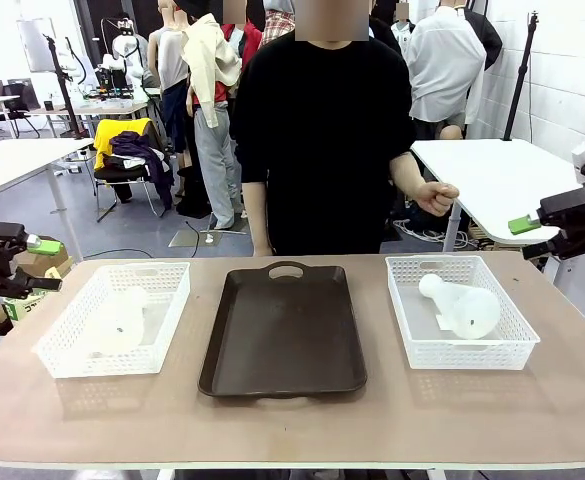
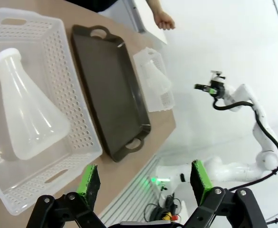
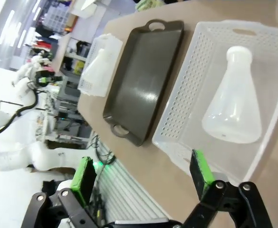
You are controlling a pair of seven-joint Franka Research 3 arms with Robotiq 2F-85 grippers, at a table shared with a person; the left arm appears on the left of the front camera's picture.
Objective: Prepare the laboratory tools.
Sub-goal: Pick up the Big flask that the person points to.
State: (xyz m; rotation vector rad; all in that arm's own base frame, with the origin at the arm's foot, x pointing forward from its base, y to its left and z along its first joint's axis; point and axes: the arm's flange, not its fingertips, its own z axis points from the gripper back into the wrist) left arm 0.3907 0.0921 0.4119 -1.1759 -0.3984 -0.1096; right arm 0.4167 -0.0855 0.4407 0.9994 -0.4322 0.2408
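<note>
Front view: two flasks [image 1: 120,318] [image 1: 464,305], two baskets [image 1: 102,365] [image 1: 469,355]

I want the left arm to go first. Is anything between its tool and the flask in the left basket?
Nothing visible. The left tool, open, hangs left of the open-topped basket; the flask lies on its side inside, with only the basket wall between them sideways.
</note>
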